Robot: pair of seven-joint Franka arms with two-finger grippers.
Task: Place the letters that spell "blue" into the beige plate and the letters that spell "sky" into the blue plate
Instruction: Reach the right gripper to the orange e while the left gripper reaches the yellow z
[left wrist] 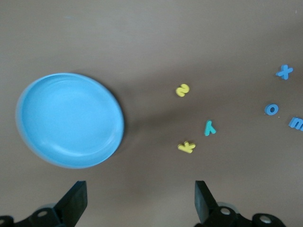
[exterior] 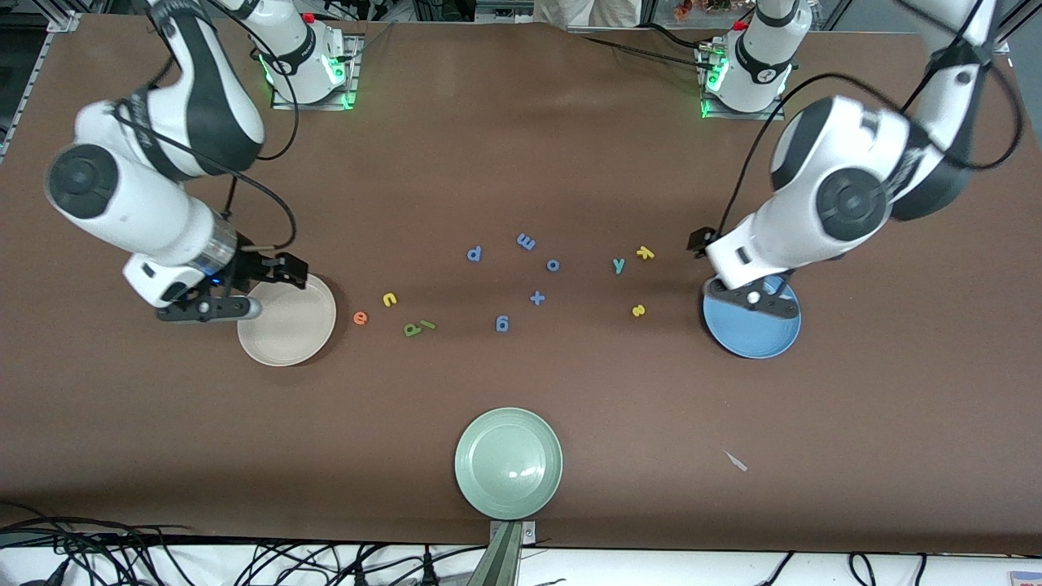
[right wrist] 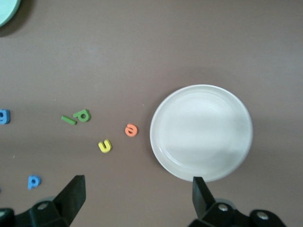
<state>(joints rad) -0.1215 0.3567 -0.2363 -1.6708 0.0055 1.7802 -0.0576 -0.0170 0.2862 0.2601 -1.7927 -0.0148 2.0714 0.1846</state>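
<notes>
Both grippers empty, fingers wide. Right gripper (exterior: 244, 295) over beige plate (exterior: 293, 338), frame left: drop on orange e (exterior: 361, 318), pinch flat. Left gripper (exterior: 753, 293) over blue plate (exterior: 753, 335): take yellow s (exterior: 639, 310).

High front camera; wrist cameras look down.

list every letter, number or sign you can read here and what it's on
No printed labels or brand names are readable; the only text is loose foam shapes on the table.
"e" orange
"u" yellow
"b", "l" green
"s" yellow
"k" yellow
"y" teal
"p", "m", "o", "g", "+" blue
</notes>
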